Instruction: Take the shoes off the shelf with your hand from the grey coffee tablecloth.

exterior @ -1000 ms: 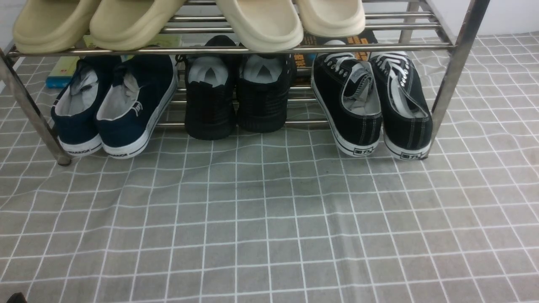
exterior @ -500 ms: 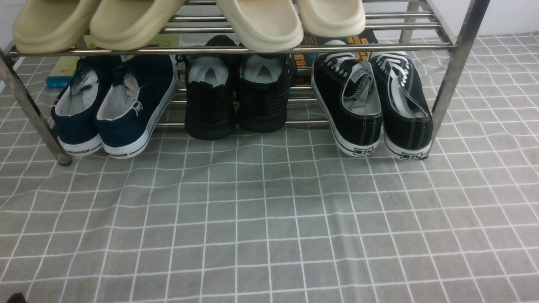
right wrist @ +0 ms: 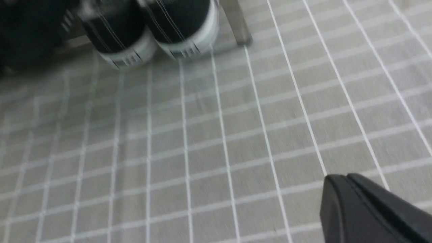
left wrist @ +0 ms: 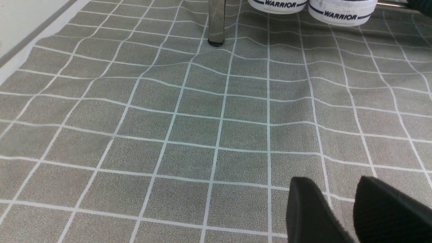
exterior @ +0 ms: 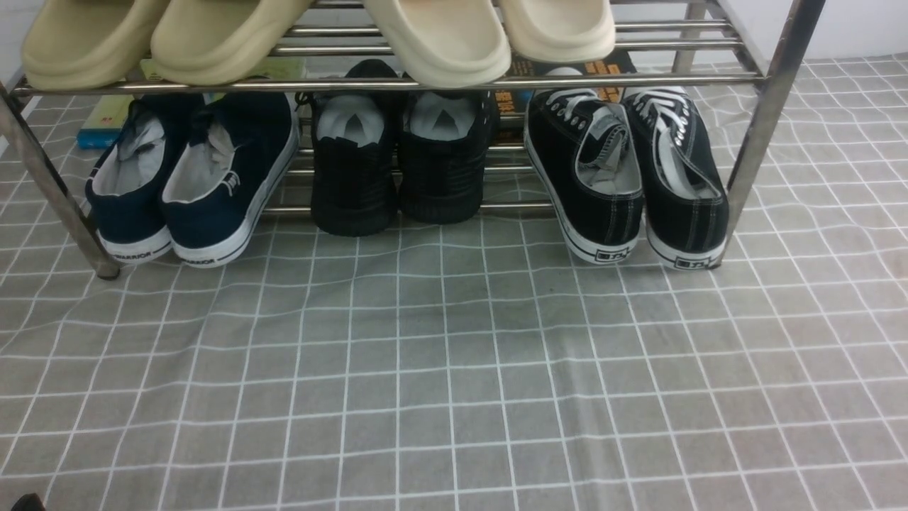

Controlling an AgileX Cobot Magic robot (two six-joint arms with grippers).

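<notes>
Left gripper (left wrist: 334,184) hangs low over the tablecloth (exterior: 454,369), black fingers slightly apart, holding nothing. Right gripper (right wrist: 347,180) hovers over that cloth, fingers pressed together, empty. On the shoe rack (exterior: 772,113), the lower tier carries a navy pair (exterior: 213,206) at ten o'clock, a black knit pair (exterior: 355,184) at twelve, and the sneakers (exterior: 610,213) at two o'clock. These are black canvas with white laces, stitching and soles, heels toward the camera, just beside the right front leg. Beige slippers (exterior: 440,42) sit on top. The grey cloth has a thin white grid and lies slightly wrinkled. A white wall (exterior: 851,28) stands behind.
</notes>
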